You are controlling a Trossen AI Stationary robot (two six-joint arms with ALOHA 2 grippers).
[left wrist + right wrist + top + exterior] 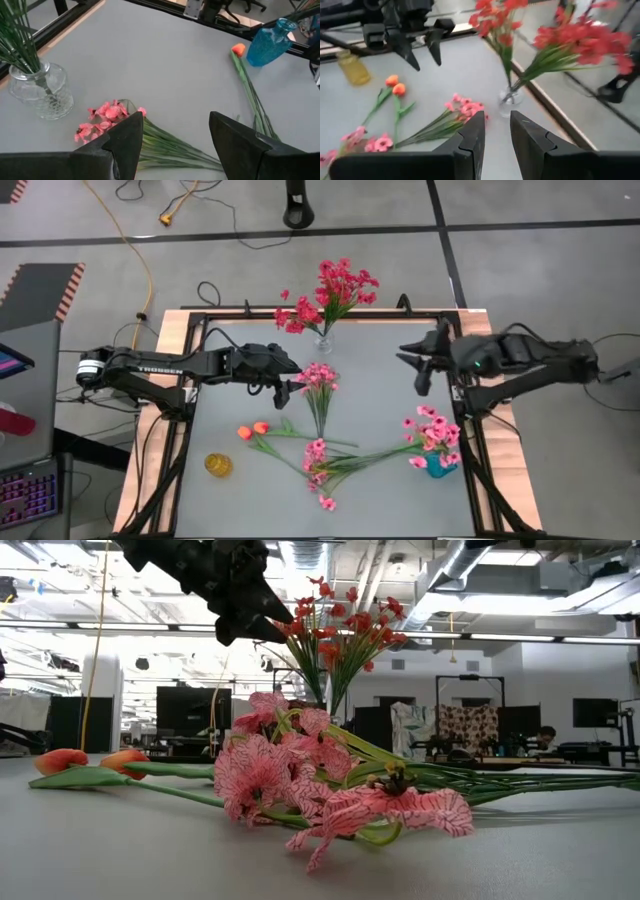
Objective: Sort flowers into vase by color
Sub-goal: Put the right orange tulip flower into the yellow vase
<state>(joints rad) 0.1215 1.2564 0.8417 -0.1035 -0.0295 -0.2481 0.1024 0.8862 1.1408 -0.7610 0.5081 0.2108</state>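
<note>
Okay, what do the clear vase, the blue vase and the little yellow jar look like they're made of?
Clear vase: probably glass, see-through with a textured, glossy wall; the stems show through it. Blue vase: translucent tinted glass or plastic, shiny, with light passing through; hard to say which. Yellow jar: amber, translucent and glossy, likely glass, though plastic can't be ruled out.

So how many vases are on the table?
3. A clear glass vase at the far edge holds red flowers, a blue vase near the right edge holds pink flowers, and a small yellow vase stands empty at front left.
</note>
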